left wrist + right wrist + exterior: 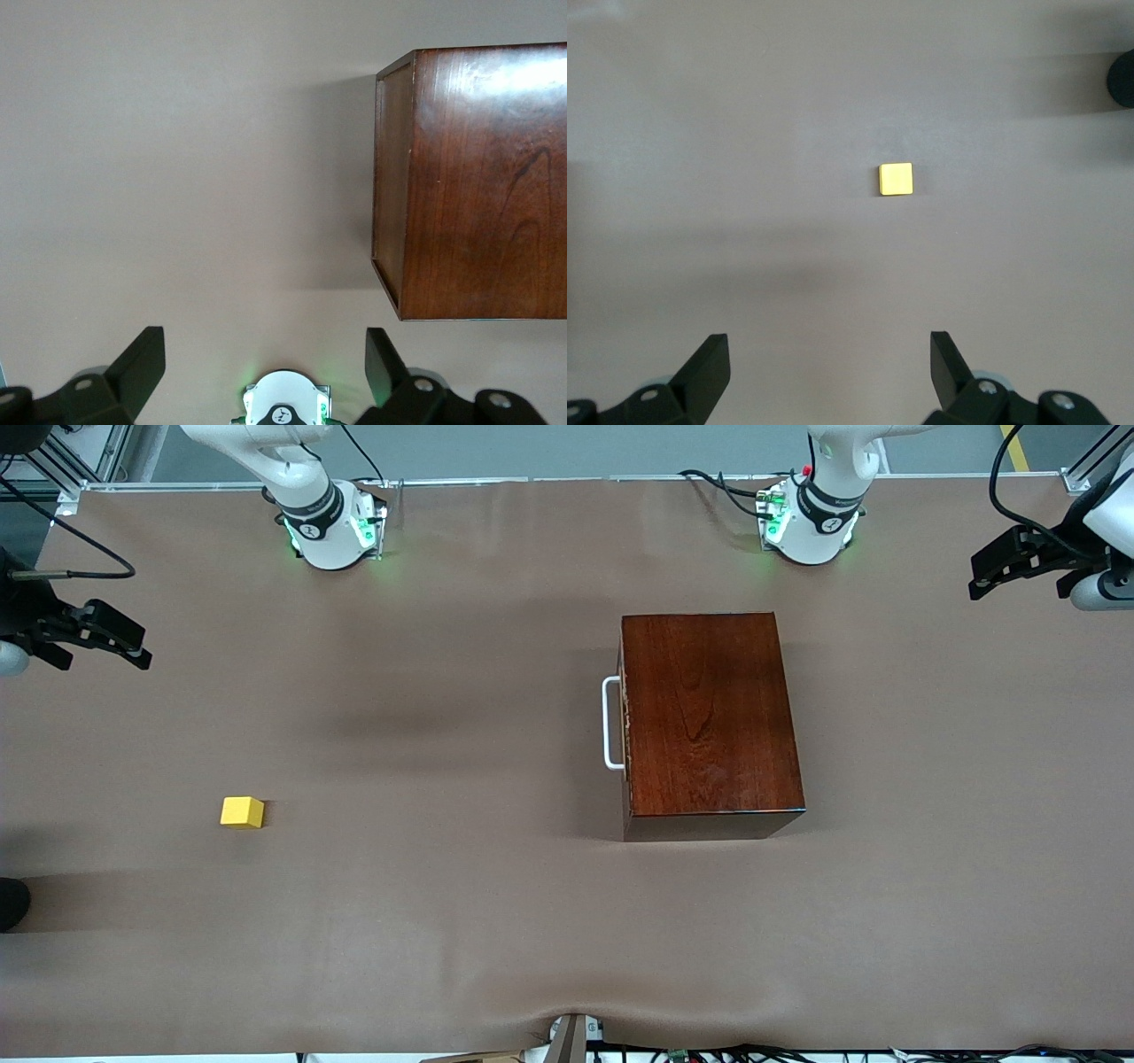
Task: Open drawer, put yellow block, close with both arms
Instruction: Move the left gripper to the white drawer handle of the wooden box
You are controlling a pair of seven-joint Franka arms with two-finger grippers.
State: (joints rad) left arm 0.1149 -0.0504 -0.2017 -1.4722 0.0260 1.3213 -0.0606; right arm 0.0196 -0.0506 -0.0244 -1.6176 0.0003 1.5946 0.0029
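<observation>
The dark mahogany box [709,713] stands on the table near the left arm's base. Its drawer [625,717] is shut, and the white bar handle [611,723] faces the right arm's end of the table. The left wrist view shows the box [478,177] from its handle-less end. The yellow block [241,812] lies alone on the table toward the right arm's end, and it also shows in the right wrist view [896,179]. My left gripper [982,571] [264,354] is open and empty, up over the left arm's end of the table. My right gripper [133,645] [829,354] is open and empty, up over the right arm's end.
A brown mat [443,691] covers the table. The two green-lit arm bases [332,527] [811,522] stand along the edge farthest from the front camera. A dark round object [11,903] sits at the table edge by the right arm's end.
</observation>
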